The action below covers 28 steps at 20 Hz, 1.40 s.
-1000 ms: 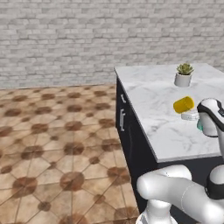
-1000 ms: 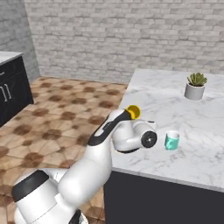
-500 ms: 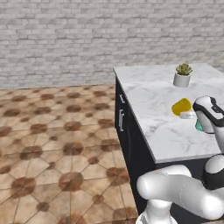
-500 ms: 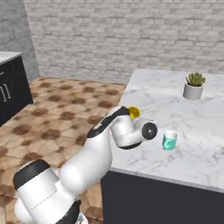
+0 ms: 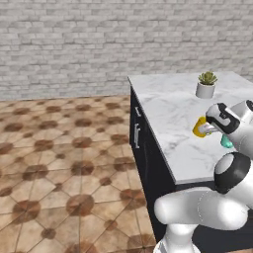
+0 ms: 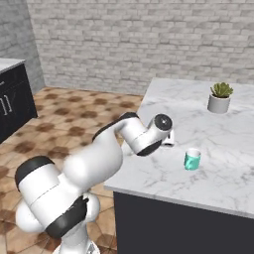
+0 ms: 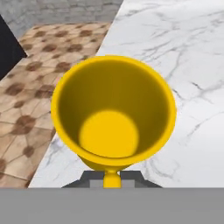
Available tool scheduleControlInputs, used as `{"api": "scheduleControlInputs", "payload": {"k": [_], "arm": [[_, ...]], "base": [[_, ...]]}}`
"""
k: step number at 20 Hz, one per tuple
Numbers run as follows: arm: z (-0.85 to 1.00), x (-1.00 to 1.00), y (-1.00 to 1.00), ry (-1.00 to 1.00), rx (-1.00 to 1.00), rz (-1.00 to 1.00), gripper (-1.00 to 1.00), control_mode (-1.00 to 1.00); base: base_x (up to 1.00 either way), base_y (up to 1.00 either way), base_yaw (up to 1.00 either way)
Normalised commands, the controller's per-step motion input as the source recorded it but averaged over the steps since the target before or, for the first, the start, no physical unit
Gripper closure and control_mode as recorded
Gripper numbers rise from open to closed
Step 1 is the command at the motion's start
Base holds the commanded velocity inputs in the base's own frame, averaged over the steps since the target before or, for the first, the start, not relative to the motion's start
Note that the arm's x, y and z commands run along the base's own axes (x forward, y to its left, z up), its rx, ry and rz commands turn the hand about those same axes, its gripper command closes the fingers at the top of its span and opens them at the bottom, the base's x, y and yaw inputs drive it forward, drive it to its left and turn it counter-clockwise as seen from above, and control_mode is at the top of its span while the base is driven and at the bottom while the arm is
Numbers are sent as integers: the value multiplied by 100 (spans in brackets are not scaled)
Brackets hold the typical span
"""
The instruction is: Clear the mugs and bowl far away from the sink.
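Observation:
My gripper (image 7: 112,180) is shut on the yellow mug (image 7: 113,109), gripping it at its near side, and I look straight into its open mouth. From the left base view the yellow mug (image 5: 199,127) hangs just above the marble counter (image 5: 168,113) near its left edge, with the gripper (image 5: 207,128) at its right. The teal mug (image 6: 192,159) stands upright on the counter, apart from the hand; the arm partly hides the teal mug (image 5: 226,142) in the left base view. The bowl and the sink are out of view.
A white pot with a succulent (image 5: 206,85) stands at the back of the counter; the same pot (image 6: 219,98) appears at the right. Dark cabinet fronts (image 5: 141,143) drop below the counter's left edge to a tiled floor (image 5: 59,163). A brick wall closes the back.
The hand has carried the yellow mug a little toward the counter's left edge and slightly down. The teal mug and the plant pot have stayed put.

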Motion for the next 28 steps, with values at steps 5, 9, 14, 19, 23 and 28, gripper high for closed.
{"api": "scheduleControlInputs", "payload": {"k": [5,9,14,19,23,28], "arm": [[-18,9,0,11,-3,0,100,-100],[-51,18,2,14,-12,0,100,-100],[-63,7,0,7,-11,0,100,-100],[-56,17,0,12,-8,0,100,-100],[-47,28,0,5,-9,0,100,-100],[-42,24,0,3,-10,0,100,-100]], "base": [[0,0,0],[0,0,0],[0,0,0],[0,0,0],[0,0,0],[0,0,0]]}}
